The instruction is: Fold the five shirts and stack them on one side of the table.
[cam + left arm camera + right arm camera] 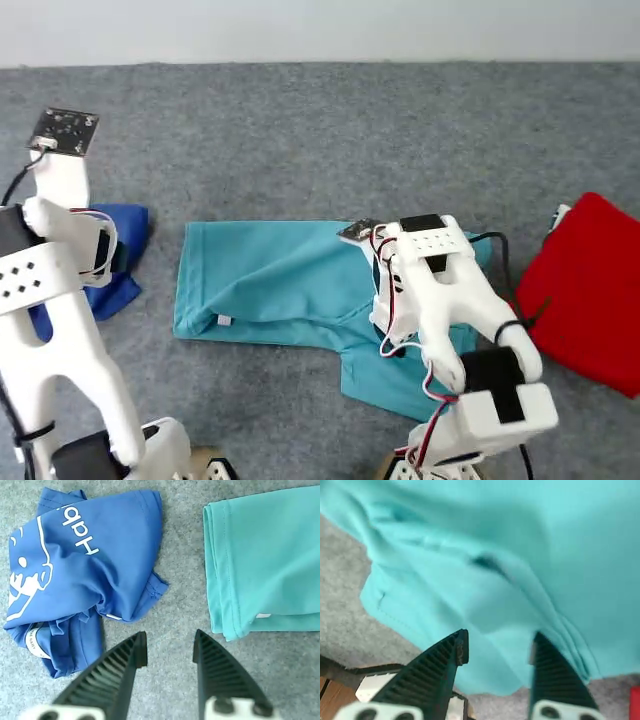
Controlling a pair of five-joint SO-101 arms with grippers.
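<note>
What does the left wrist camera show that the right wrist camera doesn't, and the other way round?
Left wrist view alone: the crumpled blue shirt with white print, and the left pincer, open above bare grey table cover. Right wrist view alone: the right pincer, open close over cloth, and a sliver of red cloth at the frame's edge. Both: the teal shirt lying on the grey cover.

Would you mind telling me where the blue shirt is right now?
In the high view the blue shirt lies crumpled at the left of the table, beside the teal shirt.
</note>
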